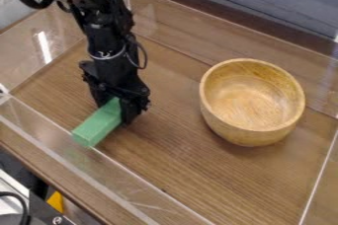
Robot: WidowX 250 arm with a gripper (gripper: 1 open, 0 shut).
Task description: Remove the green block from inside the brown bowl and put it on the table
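The green block lies slanted on the table, left of the brown bowl. My gripper points straight down and is shut on the block's upper right end. The block's lower end looks to rest on the wood, though I cannot tell for sure. The bowl stands upright to the right with nothing inside it, well apart from the gripper. The black arm rises from the gripper toward the upper left.
Clear acrylic walls border the tabletop, with the front one running close below the block and another along the left side. Yellow and black hardware sits outside the bottom left corner.
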